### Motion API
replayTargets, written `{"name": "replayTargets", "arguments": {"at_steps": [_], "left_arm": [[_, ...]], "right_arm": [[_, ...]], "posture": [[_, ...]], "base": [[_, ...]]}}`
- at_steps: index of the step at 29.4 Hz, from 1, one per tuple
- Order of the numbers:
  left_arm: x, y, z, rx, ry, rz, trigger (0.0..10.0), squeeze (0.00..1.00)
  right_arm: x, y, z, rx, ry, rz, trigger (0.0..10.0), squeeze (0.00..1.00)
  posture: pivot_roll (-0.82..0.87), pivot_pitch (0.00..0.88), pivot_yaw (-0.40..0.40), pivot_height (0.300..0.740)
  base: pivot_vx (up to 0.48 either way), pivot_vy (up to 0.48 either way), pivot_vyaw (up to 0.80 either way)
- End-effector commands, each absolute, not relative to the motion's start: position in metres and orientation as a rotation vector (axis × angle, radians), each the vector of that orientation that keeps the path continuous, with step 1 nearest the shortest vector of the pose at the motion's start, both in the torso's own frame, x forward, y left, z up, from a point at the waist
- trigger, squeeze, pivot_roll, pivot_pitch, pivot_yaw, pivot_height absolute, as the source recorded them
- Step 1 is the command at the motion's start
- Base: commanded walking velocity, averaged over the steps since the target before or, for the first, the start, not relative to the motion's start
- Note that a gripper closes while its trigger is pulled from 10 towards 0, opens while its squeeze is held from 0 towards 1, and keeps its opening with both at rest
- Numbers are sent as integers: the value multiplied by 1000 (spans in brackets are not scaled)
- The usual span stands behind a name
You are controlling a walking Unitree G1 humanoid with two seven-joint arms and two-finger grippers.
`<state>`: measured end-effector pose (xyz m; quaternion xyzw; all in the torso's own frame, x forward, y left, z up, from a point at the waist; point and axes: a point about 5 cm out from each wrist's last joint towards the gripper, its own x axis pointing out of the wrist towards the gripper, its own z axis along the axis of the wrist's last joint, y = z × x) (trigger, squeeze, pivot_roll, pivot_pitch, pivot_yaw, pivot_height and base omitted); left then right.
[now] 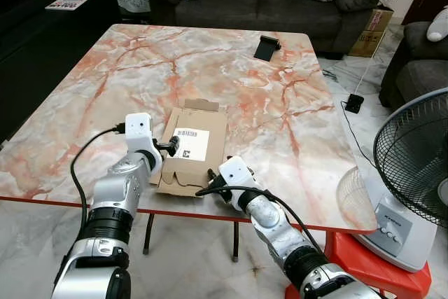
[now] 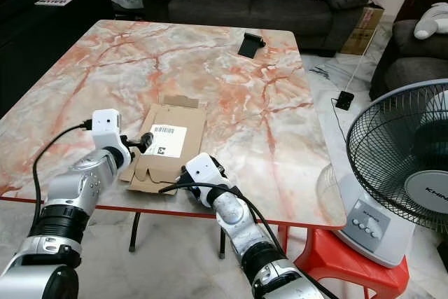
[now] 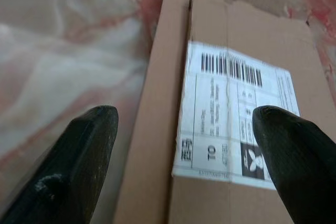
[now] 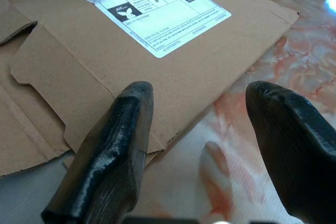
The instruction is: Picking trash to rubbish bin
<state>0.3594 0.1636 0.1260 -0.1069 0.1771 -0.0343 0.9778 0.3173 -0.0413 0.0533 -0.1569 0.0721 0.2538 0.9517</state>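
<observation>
Flattened cardboard box with white shipping label lies flat on the marble table, near its front edge. Left gripper fingers spread wide, straddling the box's left edge and label. Right gripper fingers spread wide at the box's near right corner, one finger over cardboard, the other over bare marble.

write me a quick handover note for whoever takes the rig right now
Left gripper: open, at the left edge of the flattened cardboard box, one finger over its label.
Right gripper: open, straddling the box's near right corner.
Box lies flat near the front edge of the marble table, not gripped.
Done: both arms lined up.
Left: close on the box, lift it, find the bin and drop it in.
</observation>
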Motion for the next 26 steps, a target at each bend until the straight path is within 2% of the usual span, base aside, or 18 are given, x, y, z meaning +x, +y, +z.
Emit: {"name": "replayTargets", "arguments": {"at_steps": [1, 13, 16, 26], "left_arm": [[358, 165, 129, -242, 352, -59, 10000, 0], [355, 172, 125, -283, 355, 48, 10000, 0], [354, 177, 127, -246, 350, 77, 10000, 0], [352, 168, 119, -321, 411, 4, 10000, 0]], "right_arm": [[317, -40, 51, -327, 168, 522, 10000, 0], [316, -40, 48, -325, 179, 522, 10000, 0], [315, -40, 48, -322, 180, 523, 10000, 0], [316, -38, 49, -320, 173, 527, 10000, 0]], "posture": [[38, 42, -17, 740], [36, 52, -17, 740], [36, 52, -17, 740], [36, 63, -15, 740]], "base": [[0, 0, 0], [0, 0, 0], [0, 0, 0], [0, 0, 0]]}}
